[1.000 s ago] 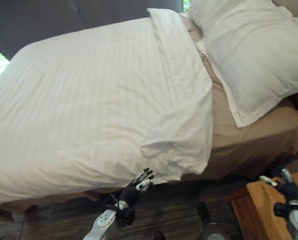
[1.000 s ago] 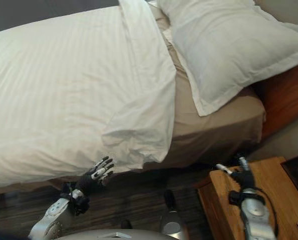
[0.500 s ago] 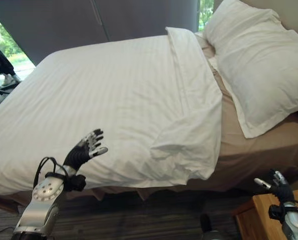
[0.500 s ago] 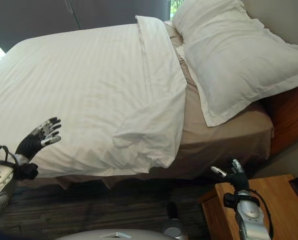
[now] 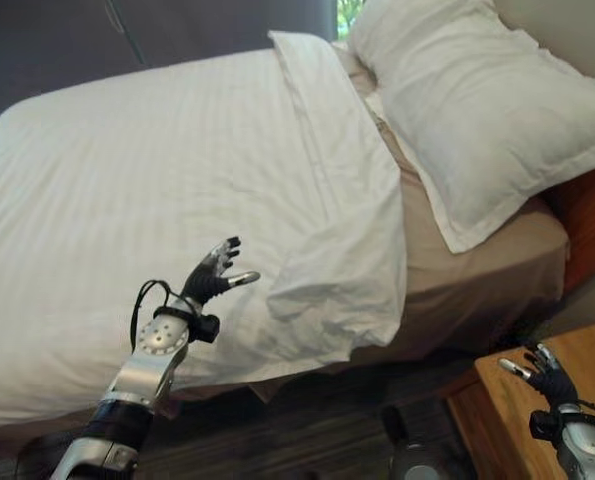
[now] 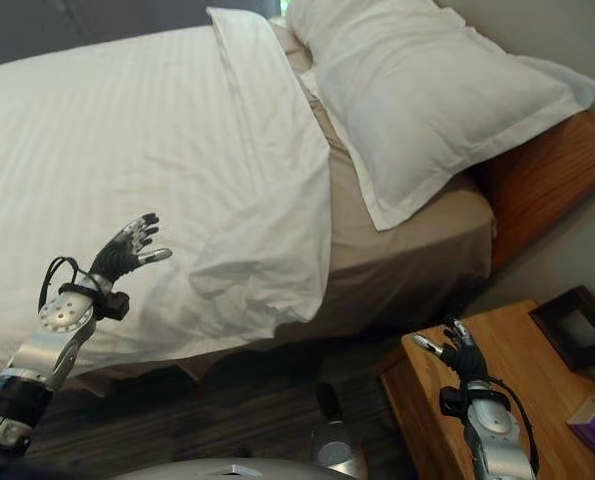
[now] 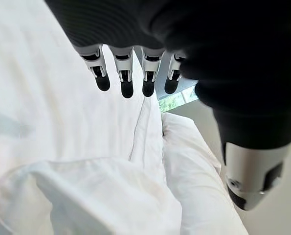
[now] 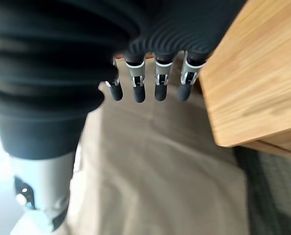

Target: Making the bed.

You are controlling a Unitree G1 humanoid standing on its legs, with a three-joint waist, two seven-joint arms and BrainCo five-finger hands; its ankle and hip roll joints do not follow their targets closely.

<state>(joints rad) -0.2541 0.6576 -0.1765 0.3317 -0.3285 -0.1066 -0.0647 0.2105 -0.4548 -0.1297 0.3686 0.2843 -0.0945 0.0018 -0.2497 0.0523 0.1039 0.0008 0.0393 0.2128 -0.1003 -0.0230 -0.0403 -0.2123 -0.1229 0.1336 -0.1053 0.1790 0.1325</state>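
Left eye view shows the left hand [image 5: 215, 277], fingers spread and empty, now raised over the rumpled duvet corner [image 5: 322, 295], poised to grasp it.

A white duvet [image 6: 127, 150] covers most of the bed, its near corner rumpled and hanging over the side — beside it a strip of tan sheet [image 6: 397, 250] lies bare. A white pillow [image 6: 417, 90] rests at the head. The left hand [image 6: 127, 250] hovers over the duvet, fingers spread. The right hand [image 6: 457, 350], fingers relaxed, hangs above a wooden nightstand [image 6: 517, 390] — a dark frame [image 6: 572, 325] lies on it.
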